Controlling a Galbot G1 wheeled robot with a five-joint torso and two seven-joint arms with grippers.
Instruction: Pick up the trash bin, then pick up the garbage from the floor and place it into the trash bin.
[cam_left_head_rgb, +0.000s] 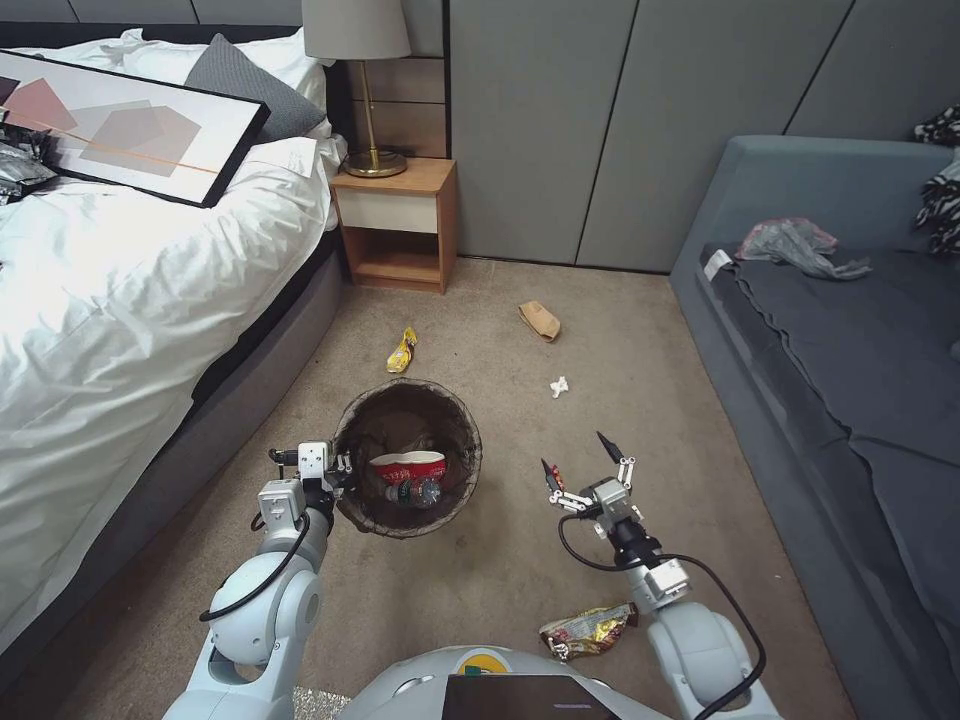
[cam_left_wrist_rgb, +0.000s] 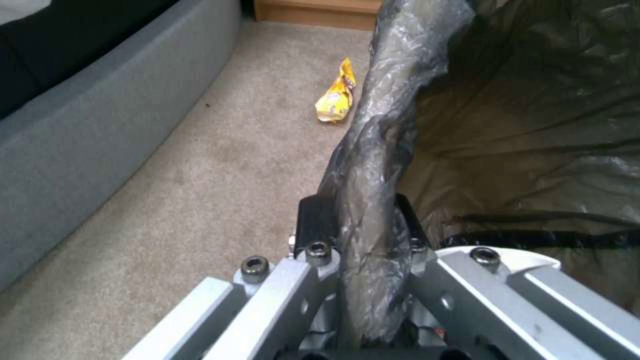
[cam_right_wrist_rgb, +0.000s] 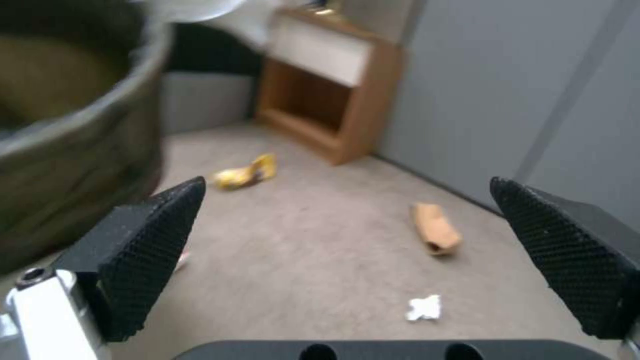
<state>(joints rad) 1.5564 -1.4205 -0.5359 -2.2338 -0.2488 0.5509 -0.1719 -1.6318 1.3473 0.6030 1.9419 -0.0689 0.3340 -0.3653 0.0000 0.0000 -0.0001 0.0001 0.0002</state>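
The trash bin (cam_left_head_rgb: 455, 420), round and lined with a dark brown bag, is in the middle of the carpet. It holds a crushed red-and-white cup (cam_left_head_rgb: 408, 466) and a clear bottle (cam_left_head_rgb: 418, 492). My left gripper (cam_left_head_rgb: 343, 470) is shut on its near-left rim (cam_left_wrist_rgb: 373, 150), with the bag pinched between the black fingers (cam_left_wrist_rgb: 312, 220). My right gripper (cam_left_head_rgb: 582, 468) hovers open just right of the bin, nothing between its pads (cam_right_wrist_rgb: 150, 250). Garbage on the floor: a yellow wrapper (cam_left_head_rgb: 402, 350) (cam_right_wrist_rgb: 245, 172), tan paper (cam_left_head_rgb: 540, 320) (cam_right_wrist_rgb: 435, 234), a white wad (cam_left_head_rgb: 559, 386) (cam_right_wrist_rgb: 425, 307) and a gold snack wrapper (cam_left_head_rgb: 590, 630) by my base.
A white bed (cam_left_head_rgb: 120, 280) with a grey frame runs along the left. A wooden nightstand (cam_left_head_rgb: 398, 220) with a lamp stands at the back. A grey sofa (cam_left_head_rgb: 850, 350) lines the right side. Open carpet lies between them.
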